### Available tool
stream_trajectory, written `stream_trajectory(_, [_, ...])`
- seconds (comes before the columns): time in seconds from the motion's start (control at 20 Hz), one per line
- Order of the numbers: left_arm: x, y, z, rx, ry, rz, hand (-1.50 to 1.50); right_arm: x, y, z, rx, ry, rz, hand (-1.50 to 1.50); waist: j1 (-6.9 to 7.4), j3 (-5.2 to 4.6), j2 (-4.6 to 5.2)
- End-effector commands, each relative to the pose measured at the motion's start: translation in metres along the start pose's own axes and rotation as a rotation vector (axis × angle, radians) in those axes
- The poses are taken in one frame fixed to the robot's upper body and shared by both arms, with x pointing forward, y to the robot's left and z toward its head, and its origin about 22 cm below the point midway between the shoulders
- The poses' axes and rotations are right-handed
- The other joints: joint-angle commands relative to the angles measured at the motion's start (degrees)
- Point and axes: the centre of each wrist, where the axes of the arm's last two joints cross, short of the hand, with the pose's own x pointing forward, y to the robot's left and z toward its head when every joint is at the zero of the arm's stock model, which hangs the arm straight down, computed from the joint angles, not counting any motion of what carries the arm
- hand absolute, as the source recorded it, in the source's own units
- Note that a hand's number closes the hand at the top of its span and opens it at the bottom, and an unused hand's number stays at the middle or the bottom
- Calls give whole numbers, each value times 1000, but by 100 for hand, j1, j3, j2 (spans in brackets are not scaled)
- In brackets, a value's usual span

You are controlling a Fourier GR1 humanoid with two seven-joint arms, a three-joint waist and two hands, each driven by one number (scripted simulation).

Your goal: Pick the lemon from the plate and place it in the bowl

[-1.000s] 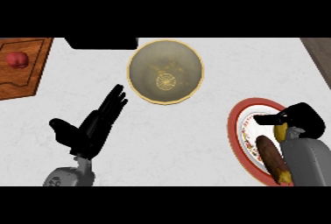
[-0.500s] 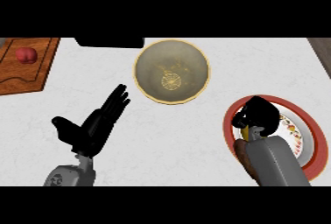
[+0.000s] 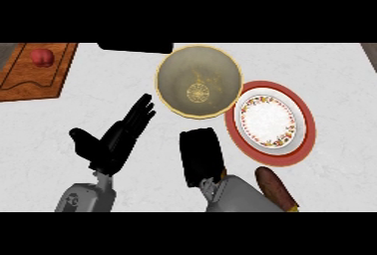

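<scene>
While bowl [image 3: 199, 82] touches plate [image 3: 270, 122] (upper left), apple [image 3: 42, 57] sits apart.

Wooden board [image 3: 37, 74] top left w/ red fruit [image 3: 42, 57] on it; brown oblong item [image 3: 276, 188] just below plate.

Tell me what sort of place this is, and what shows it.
Most likely a kitchen counter set for food handling. A pale stone-like countertop carries an olive bowl, a red-rimmed patterned plate, and a wooden cutting board with a small red fruit on it.
</scene>
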Motion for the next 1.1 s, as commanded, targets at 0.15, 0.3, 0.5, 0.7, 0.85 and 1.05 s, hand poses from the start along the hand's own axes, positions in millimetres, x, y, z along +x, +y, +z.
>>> stream_trajectory(0.15, [-4,4,4,45,18,5,0,52,-50,88,-142,-202,-88,150,-322,3,-43])
stream_trajectory(0.3, [10,11,1,42,11,-16,0,61,-70,109,-279,-202,-113,150,-330,1,-61])
stream_trajectory(0.5, [-6,10,10,74,-8,-8,0,58,-118,123,-393,-189,-121,150,-403,-3,-68])
stream_trajectory(0.7, [1,17,4,67,-4,-14,0,67,-140,101,-414,-158,-152,150,-383,-3,-29])
stream_trajectory(0.85, [-7,22,16,61,21,4,0,67,-158,100,-430,-172,-176,150,-383,-1,-31])
stream_trajectory(1.05, [-2,22,16,50,1,-1,0,71,-178,71,-471,-127,-217,150,-350,-2,-13])
